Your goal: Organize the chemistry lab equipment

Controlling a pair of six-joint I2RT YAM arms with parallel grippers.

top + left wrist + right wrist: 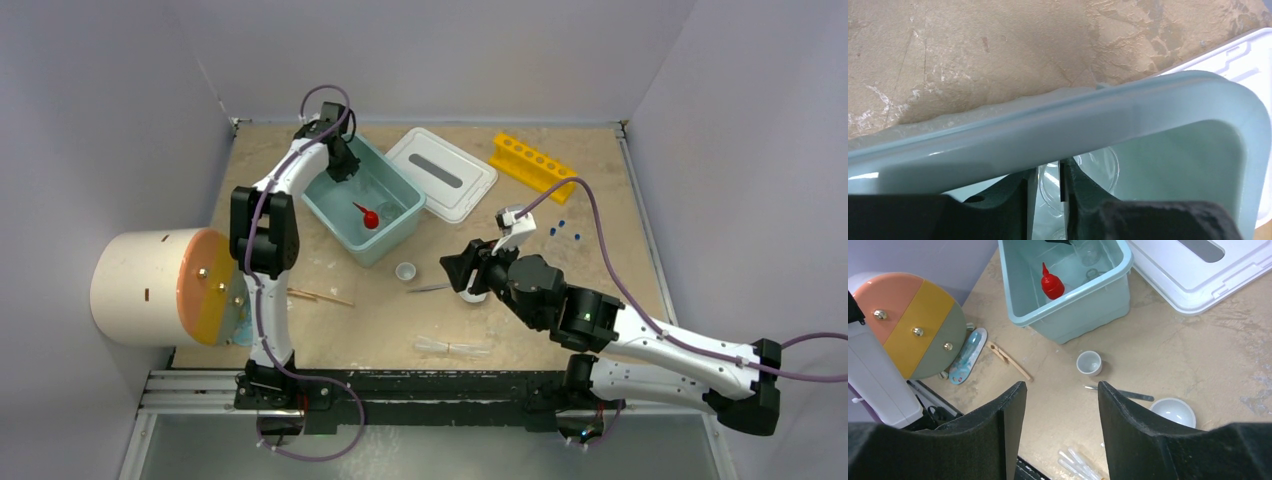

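Observation:
My left gripper [343,168] reaches into the teal tub [340,222]. In the left wrist view its jaws [1048,172] stand at a narrow gap with a clear glass piece [1050,186] between them. The squeeze bottle with the red nozzle [368,216] lies in the tub and also shows in the right wrist view [1052,285]. My right gripper [1060,390] is open and empty above the table. A tiny white bowl [1089,363], metal tweezers [1120,392], a larger white bowl [1173,411] and clear tubes [1080,465] lie under it. Wooden sticks [320,296] lie at the left. Tiny blue pieces [565,230] lie at the right.
The tub's white lid [442,172] lies to the right of the tub, and a yellow tube rack [533,160] lies at the back right. The big cream cylinder with an orange face [165,288] lies at the left edge. Walls close in the table's back and sides.

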